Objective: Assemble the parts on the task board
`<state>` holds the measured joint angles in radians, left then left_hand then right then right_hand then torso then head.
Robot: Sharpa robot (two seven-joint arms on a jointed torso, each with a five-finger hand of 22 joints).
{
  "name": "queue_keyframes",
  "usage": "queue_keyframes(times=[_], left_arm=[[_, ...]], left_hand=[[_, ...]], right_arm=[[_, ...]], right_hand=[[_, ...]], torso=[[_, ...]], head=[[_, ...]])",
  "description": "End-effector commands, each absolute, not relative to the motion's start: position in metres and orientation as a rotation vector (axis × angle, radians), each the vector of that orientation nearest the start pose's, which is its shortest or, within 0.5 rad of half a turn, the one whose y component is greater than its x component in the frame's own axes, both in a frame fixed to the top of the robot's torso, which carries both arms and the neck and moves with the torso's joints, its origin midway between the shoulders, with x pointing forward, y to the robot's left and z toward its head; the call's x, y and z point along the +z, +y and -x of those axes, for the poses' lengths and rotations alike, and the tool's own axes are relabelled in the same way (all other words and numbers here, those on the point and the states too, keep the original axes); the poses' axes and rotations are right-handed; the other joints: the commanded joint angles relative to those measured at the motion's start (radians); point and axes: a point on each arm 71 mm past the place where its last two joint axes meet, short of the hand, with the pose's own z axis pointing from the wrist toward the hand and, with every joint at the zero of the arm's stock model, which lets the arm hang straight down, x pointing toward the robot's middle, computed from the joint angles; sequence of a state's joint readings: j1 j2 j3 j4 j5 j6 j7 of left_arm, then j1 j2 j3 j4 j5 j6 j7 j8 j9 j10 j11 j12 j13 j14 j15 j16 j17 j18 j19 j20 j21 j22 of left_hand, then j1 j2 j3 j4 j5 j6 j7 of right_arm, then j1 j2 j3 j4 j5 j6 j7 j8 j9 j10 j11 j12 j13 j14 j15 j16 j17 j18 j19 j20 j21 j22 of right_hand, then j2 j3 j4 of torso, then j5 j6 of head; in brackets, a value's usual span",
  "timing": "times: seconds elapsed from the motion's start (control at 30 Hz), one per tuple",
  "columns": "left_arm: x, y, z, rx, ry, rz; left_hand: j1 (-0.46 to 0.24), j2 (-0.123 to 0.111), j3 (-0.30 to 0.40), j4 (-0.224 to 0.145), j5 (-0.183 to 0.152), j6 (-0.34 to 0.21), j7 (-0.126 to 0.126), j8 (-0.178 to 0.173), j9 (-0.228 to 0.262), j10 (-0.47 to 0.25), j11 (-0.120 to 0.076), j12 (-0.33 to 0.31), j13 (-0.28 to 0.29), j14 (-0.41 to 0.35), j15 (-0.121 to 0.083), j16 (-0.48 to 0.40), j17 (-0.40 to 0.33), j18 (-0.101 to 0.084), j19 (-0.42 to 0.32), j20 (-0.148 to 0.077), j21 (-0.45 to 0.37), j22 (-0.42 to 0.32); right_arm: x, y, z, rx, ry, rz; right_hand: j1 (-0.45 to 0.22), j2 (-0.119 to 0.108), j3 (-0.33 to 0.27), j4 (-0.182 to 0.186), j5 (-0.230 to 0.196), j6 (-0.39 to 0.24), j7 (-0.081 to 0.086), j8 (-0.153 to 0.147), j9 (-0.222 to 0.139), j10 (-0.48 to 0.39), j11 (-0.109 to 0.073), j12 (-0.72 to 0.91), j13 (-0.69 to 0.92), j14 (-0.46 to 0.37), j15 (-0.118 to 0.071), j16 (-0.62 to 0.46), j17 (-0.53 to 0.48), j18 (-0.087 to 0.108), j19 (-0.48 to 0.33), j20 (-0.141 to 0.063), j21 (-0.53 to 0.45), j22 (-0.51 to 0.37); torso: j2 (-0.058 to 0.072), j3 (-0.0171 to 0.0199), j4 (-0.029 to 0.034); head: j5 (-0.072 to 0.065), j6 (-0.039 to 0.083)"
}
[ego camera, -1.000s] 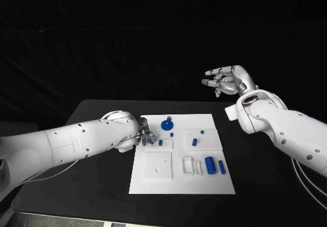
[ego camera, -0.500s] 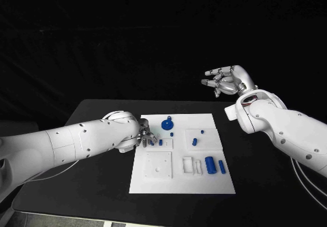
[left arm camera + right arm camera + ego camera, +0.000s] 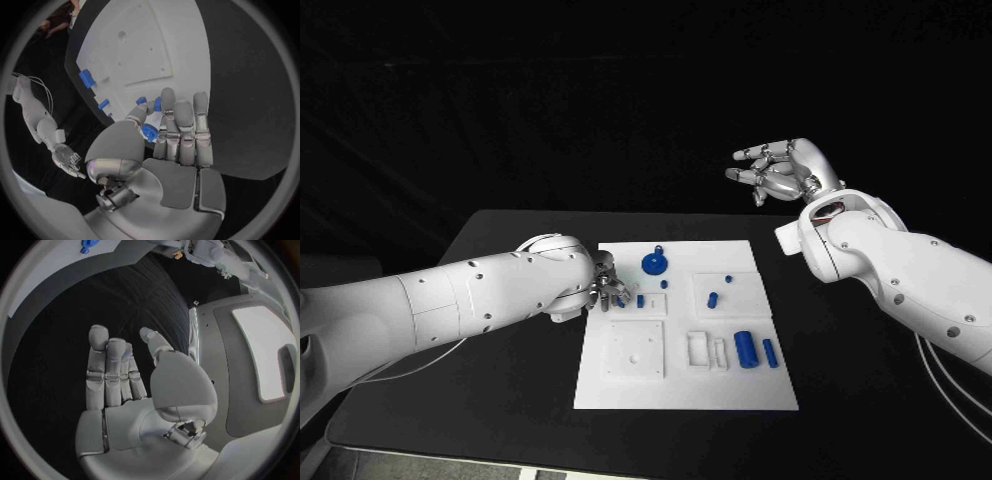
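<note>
Barely anything is shifting — left hand [image 3: 607,289] is inching its fingers [image 3: 182,131] around a blue part [image 3: 149,132] on the board [image 3: 687,385], apparently gripping it; right hand [image 3: 780,171] is idling open, aloft.

left hand [image 3: 606,289] mostly behind its own arm, small blue part [image 3: 149,133] half hidden by fingers [image 3: 184,131]

The task board [image 3: 678,385] lies mid-table [image 3: 502,400], parts [image 3: 744,347] on both halves.
</note>
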<state>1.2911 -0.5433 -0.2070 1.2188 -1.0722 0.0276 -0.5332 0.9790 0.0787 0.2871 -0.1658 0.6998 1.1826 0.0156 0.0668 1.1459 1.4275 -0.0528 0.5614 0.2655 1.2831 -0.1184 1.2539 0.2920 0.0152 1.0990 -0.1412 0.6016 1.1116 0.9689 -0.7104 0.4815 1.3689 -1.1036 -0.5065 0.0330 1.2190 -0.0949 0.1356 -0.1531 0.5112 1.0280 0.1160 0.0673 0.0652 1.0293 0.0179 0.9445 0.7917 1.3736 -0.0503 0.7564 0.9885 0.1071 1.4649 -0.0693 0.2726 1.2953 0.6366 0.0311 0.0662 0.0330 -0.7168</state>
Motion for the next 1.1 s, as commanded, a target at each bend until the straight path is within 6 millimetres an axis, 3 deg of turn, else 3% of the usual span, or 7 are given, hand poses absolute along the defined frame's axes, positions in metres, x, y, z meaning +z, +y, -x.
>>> queue_keyframes(times=[0.03, 1.1], left_arm=[[-0.2460, 0.1597, -0.5249, -0.268, 2.267, 0.134], [-0.2529, 0.1518, -0.5213, -0.251, 2.290, 0.114]], left_hand=[[0.013, 0.005, 0.093, -0.092, 0.001, 0.031, -0.027, 0.002, 0.003, 0.027, -0.024, -0.002, 0.001, 0.000, -0.005, -0.005, 0.001, -0.005, 0.010, 0.000, -0.003, 0.002], [0.017, 0.006, 0.093, -0.090, -0.009, 0.029, -0.026, 0.001, -0.003, 0.029, -0.023, -0.002, 0.000, 0.002, -0.005, -0.005, 0.001, -0.006, 0.025, 0.000, -0.039, 0.040]], right_arm=[[-0.1195, -0.2257, -0.5344, 0.971, 1.239, -0.506], [-0.1206, -0.2255, -0.5348, 0.973, 1.251, -0.505]], right_hand=[[-0.013, 0.001, 0.004, -0.001, 0.004, 0.005, 0.000, -0.005, -0.001, 0.000, -0.003, 0.003, -0.001, -0.003, -0.004, 0.003, -0.001, 0.020, 0.037, -0.003, -0.004, 0.001], [-0.017, 0.000, 0.006, 0.003, 0.024, 0.006, 0.000, -0.005, -0.001, -0.002, -0.003, 0.003, -0.003, -0.005, -0.003, 0.002, -0.001, 0.020, 0.037, -0.003, -0.012, 0.001]], torso=[[0.001, 0.0000, 0.0001], [0.000, 0.0008, 0.0003]], head=[[0.000, 0.000], [-0.002, -0.002]])
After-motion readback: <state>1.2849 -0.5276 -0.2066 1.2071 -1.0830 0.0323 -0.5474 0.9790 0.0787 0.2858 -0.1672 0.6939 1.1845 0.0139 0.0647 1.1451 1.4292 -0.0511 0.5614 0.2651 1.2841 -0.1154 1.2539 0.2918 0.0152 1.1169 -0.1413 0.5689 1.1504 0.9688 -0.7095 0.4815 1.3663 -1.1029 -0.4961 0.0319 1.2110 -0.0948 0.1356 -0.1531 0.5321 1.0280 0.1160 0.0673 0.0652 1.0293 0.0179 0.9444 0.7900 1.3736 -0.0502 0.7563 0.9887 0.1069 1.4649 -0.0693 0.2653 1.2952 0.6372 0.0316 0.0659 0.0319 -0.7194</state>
